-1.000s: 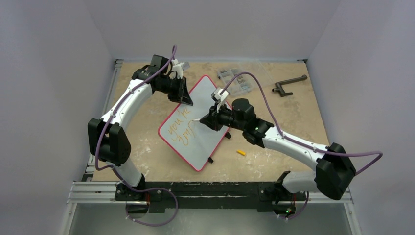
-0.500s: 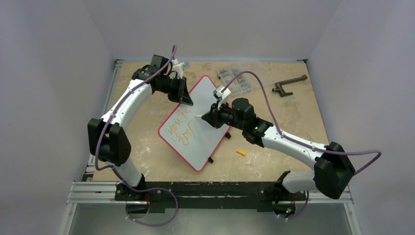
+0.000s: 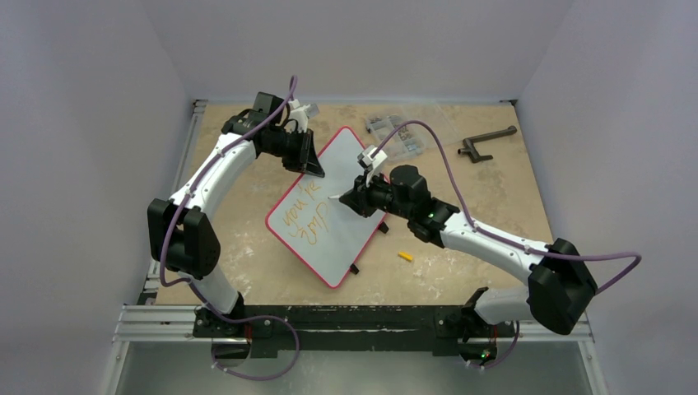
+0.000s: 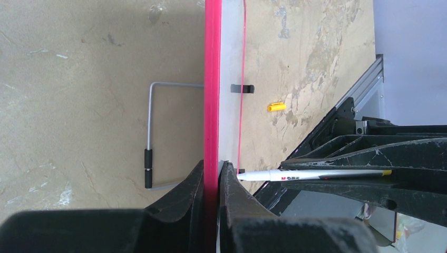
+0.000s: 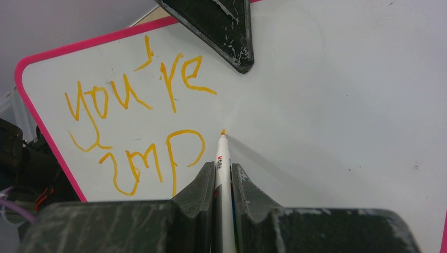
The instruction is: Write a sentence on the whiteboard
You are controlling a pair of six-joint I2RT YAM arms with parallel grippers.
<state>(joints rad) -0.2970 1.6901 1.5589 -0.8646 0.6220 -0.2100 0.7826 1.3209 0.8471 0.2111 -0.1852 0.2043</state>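
clear box (image 3: 395, 136): grey parts, indistinct | whiteboard (image 3: 346, 239): sentence (image 3: 300, 216) "you're imp"

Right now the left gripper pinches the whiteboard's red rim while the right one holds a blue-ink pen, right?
Not blue: the right wrist view shows the sentence and the pen tip in orange. The rest is right.

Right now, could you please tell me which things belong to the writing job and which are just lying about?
In use: whiteboard, sentence, marker in right gripper, left gripper clamping the rim.
Lying about: yellow cap, clear parts box, dark handle.
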